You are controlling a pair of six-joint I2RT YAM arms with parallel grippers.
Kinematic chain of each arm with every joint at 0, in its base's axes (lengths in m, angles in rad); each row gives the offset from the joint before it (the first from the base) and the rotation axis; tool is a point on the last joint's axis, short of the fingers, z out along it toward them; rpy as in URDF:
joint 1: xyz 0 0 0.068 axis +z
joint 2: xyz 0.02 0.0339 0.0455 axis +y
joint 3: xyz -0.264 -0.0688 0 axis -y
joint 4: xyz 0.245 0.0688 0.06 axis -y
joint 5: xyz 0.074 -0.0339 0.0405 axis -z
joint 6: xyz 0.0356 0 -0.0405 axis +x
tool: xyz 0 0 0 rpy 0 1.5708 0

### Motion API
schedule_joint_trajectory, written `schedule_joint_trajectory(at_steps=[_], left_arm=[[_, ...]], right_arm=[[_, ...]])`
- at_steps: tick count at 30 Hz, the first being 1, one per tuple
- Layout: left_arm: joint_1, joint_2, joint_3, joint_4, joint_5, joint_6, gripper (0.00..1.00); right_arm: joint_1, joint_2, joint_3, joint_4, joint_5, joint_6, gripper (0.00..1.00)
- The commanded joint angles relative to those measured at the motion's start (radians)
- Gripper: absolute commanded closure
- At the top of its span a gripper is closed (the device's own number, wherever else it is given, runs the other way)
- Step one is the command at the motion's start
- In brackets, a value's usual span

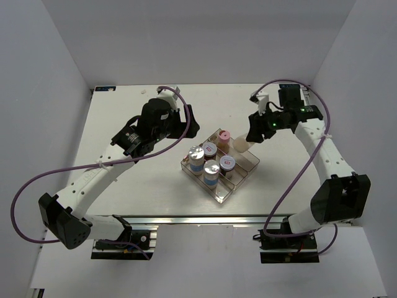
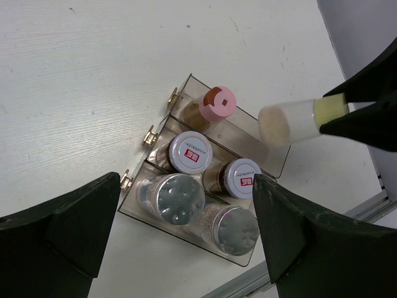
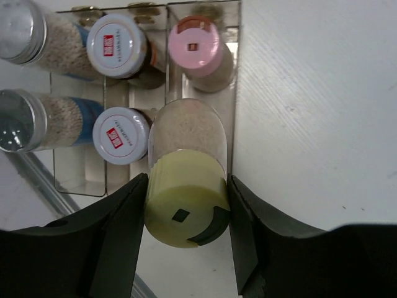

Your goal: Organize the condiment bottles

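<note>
Jar, cream-filled, yellow cap, tilted, pinched by right pincer; left pincer spread.

The white table is carrying a clear divided tray — it is sitting a little right of the middle, turned at an angle to the table edges, its brass-coloured hinges showing along one side.

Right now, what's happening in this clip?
The right tool grips the yellow-capped jar, tilted, over the free end of the tray compartment that holds the pink-capped jar. Two silver-capped jars and two red-marked-lid jars already stand in the other compartments. The left tool hovers open above the tray, holding nothing.
</note>
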Motion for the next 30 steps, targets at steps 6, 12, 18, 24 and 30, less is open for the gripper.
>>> schedule_joint_trajectory(at_steps=[6, 12, 18, 24, 30], left_arm=[[0.007, -0.05, 0.025, -0.021, -0.03, 0.003, 0.03], [0.007, -0.051, 0.025, -0.025, -0.033, 0.003, 0.03], [0.007, -0.044, 0.031, -0.028, -0.033, 0.004, 0.03], [0.007, -0.056, 0.022, -0.032, -0.041, 0.0, 0.03], [0.007, -0.071, 0.01, -0.037, -0.048, -0.006, 0.03]], right_arm=[[0.041, 0.046, -0.035, 0.058, 0.053, 0.004, 1.0], [0.063, 0.098, -0.05, 0.061, 0.095, -0.005, 1.0], [0.132, 0.121, -0.074, 0.074, 0.144, -0.011, 1.0], [0.202, 0.138, -0.076, 0.092, 0.237, -0.011, 0.73], [0.224, 0.15, -0.067, 0.094, 0.256, -0.011, 0.34]])
